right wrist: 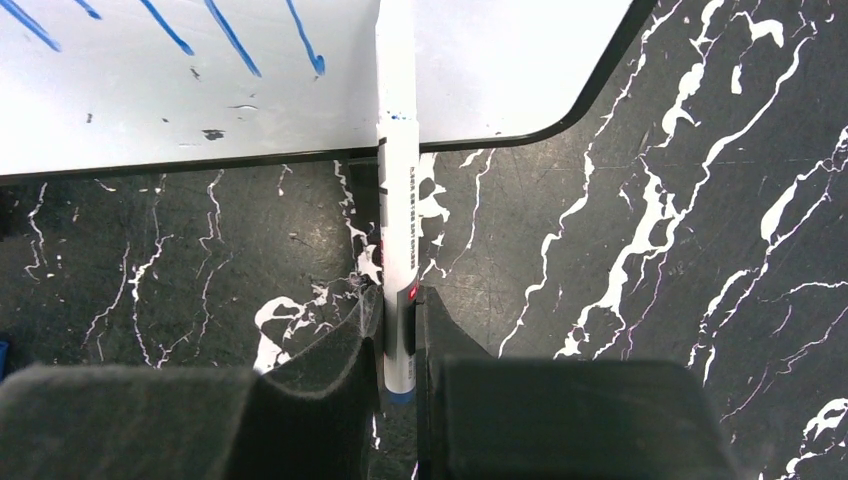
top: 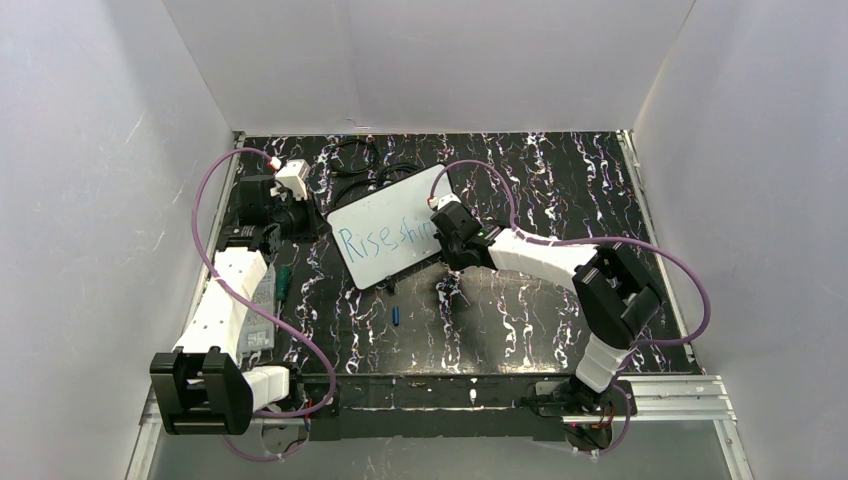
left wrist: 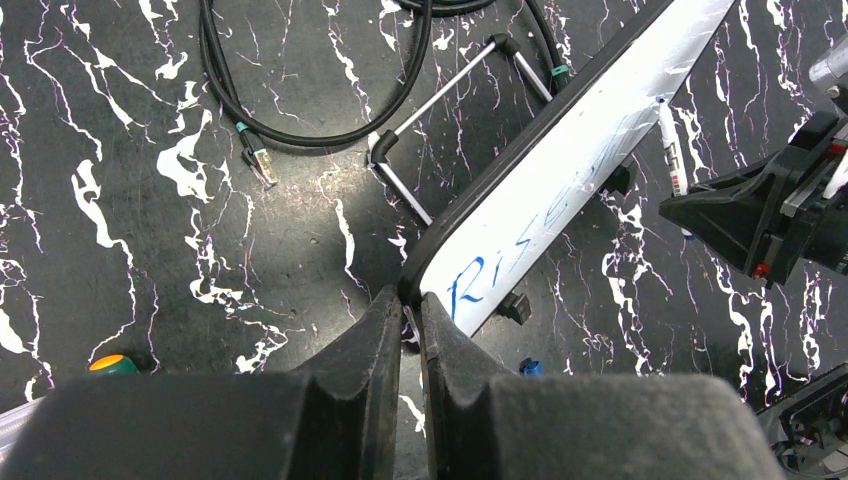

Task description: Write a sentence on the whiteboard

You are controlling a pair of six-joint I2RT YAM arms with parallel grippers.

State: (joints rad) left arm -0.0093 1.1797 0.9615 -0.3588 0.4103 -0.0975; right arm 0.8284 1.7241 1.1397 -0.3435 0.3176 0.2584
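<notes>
Here the left end effector (left wrist: 410, 312) pinches the whiteboard (left wrist: 560, 175) corner; the right end effector (right wrist: 398, 305) clamps a marker (right wrist: 398, 190) touching it.

The whiteboard (top: 385, 225) sits on the bench (top: 520, 330), cables (left wrist: 208, 50) behind it, a cap (top: 397, 316) just before it, a marker (right wrist: 398, 200) over its right end.

The top camera looks steeply down from high behind the rig, facing 12 o'clock. Both wrist cameras ride low and close (much tighter views); all three share the whiteboard (top: 388, 212).
</notes>
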